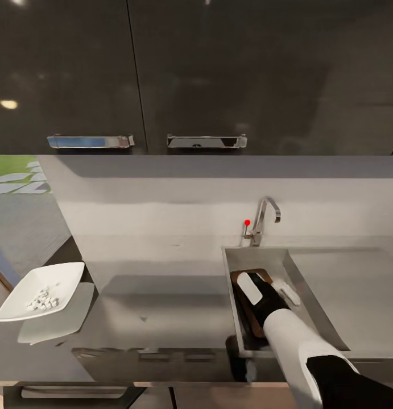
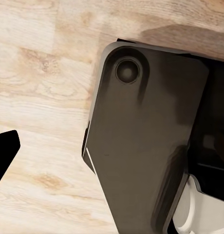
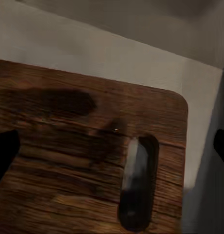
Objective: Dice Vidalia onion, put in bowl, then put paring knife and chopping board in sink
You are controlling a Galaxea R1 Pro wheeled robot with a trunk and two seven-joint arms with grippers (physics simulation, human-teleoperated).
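Right arm's down in the sink (image 1: 324, 318) now, right gripper (image 1: 268, 287) reaching over the chopping board (image 1: 240, 278). Board's in the basin, far end w/ the handle slot (image 3: 138, 181) toward the tap (image 1: 265, 218), and it looks tipped rather than flat on the bottom, tho can't be sure. The right wrist cam looks straight onto the wood grain, steel wall just beyond the rounded corner. Dark finger tips sit at both edges of that shot, wide apart, nothing between them, so the jaws are spread and not pinching the board. Reads as a drop-off: board's where the task wants it.

Over on the left of the countertop (image 1: 162, 301), the bowl (image 1: 65, 271) holds the diced onion (image 1: 44, 298), a small heap of white cubes, well apart from the sink. So that part looks done.

Paring knife: can't spot it, may be hidden by arm or board.

Left wrist cam looks at pale wood floor (image 2: 39, 97) and a dark part of the robot's body; one dark finger tip at the frame edge, so can't tell if the left gripper's spread or closed.
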